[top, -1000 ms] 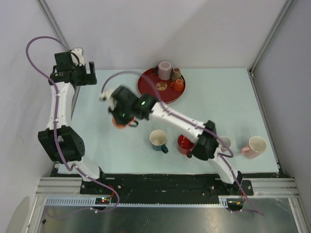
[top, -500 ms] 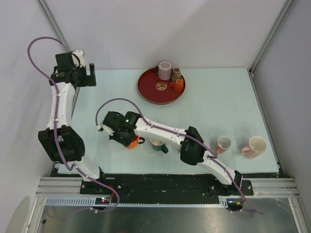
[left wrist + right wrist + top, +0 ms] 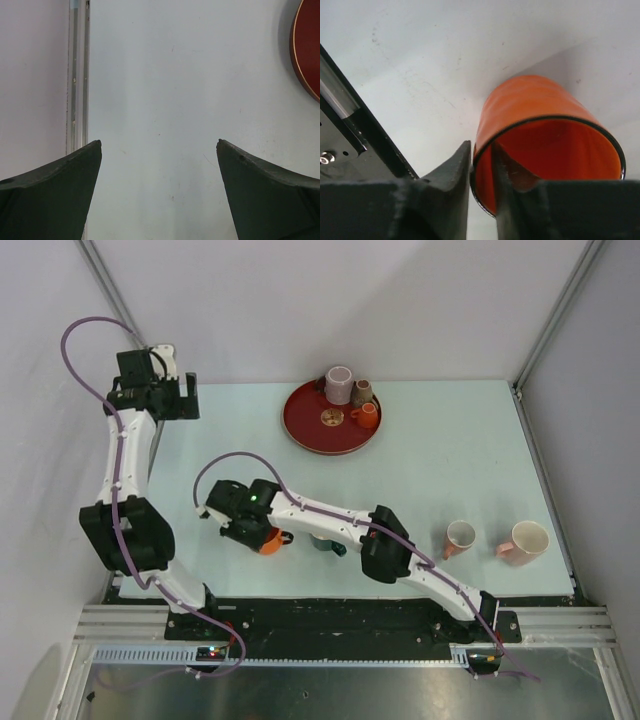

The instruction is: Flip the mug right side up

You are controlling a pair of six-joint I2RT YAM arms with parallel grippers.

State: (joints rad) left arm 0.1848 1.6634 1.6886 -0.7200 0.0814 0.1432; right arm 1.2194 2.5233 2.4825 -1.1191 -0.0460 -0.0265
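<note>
Orange mug [image 3: 268, 542] near table [image 3: 450, 460] front-left, rim wall between right gripper's opening fingers (one finger inside). Risk: thin pinch slips, or tilted release rolls mug over. Left gripper [image 3: 159, 144] spread, empty.

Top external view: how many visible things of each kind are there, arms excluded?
Red tray: 1
Cups on it: 3 (mauve cup, brown cup, orange cup)
Mugs elsewhere: 4 (orange mug, teal mug, small pink mug, big pink mug)
Unclear small round item: 1
Total: 9
</note>
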